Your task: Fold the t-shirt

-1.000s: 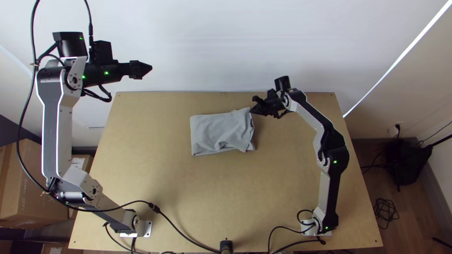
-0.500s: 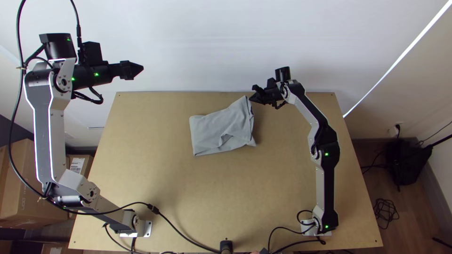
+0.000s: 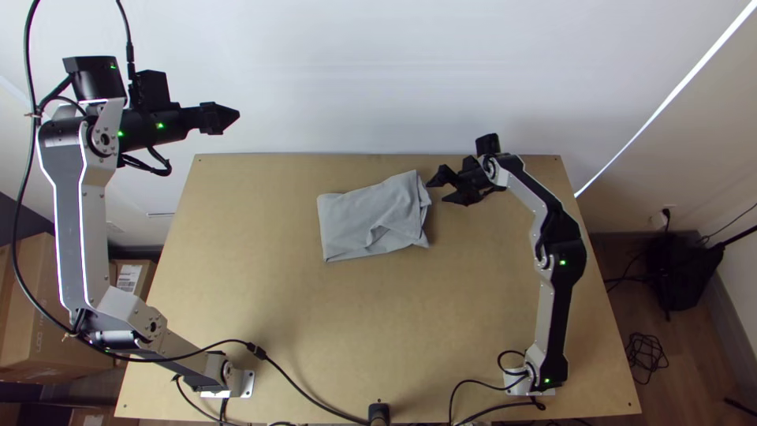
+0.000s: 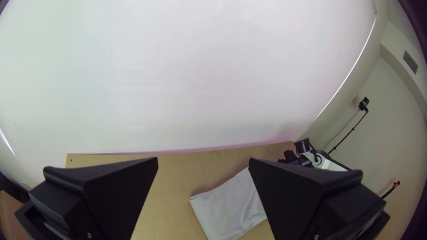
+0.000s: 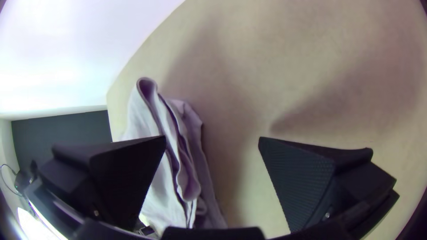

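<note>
The right gripper (image 3: 436, 192), spread, sits beside the folded t-shirt (image 3: 355, 221). The left gripper (image 3: 236, 116) is spread; a black cable (image 3: 258, 349) crosses the table (image 3: 410, 315)

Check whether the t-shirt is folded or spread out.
Folded: the t-shirt lies as a compact bundle, its layers stacked along one edge.

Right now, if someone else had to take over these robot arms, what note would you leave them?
Left gripper: open and empty, raised beyond the table's far left corner.
Right gripper: open, by the t-shirt's right end, not gripping it.
T-shirt: grey, lying on the table toward its far side.
Done: folded into a small, layered packet.
Left: it isn't neat; the far right corner juts out, the layers at the right end are uneven, and there is a crease on top. Straightening that end looks like the likely next job.
</note>
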### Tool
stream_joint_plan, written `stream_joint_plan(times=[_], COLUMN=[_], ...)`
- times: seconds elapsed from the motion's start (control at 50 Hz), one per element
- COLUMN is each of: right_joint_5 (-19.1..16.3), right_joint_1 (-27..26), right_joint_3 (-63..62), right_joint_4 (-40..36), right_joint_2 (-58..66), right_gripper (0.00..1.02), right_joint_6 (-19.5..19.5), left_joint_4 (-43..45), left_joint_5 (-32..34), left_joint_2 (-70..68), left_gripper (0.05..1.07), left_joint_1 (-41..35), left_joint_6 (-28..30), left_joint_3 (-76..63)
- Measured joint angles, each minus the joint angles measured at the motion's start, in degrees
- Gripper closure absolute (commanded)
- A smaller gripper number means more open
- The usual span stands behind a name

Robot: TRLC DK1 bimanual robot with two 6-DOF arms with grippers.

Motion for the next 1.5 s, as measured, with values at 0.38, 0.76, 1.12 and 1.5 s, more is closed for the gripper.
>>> stream_joint_plan(times=[0.38,0.76,1.12,1.5], right_joint_5=[-8.98,-3.91,-2.32,-2.01], right_joint_1=[4.50,12.46,8.37,-0.70], right_joint_3=[-10.82,-6.34,-5.81,-11.04], right_joint_4=[1.55,3.78,3.76,3.30], right_joint_2=[-5.86,-3.58,-3.30,-5.09], right_gripper=[0.05,0.63,1.00,1.00], right_joint_6=[-2.73,-2.51,-2.27,-7.02], left_joint_4=[-0.92,-2.45,-3.06,-3.04], left_joint_5=[0.00,-0.02,0.00,0.00], left_joint_2=[-1.20,-3.93,-4.70,-4.70], left_gripper=[0.10,0.10,0.10,0.10], left_joint_1=[0.02,1.51,3.02,2.73], left_joint_6=[0.00,0.22,1.07,1.07], left_joint_3=[0.00,0.00,0.00,0.00])
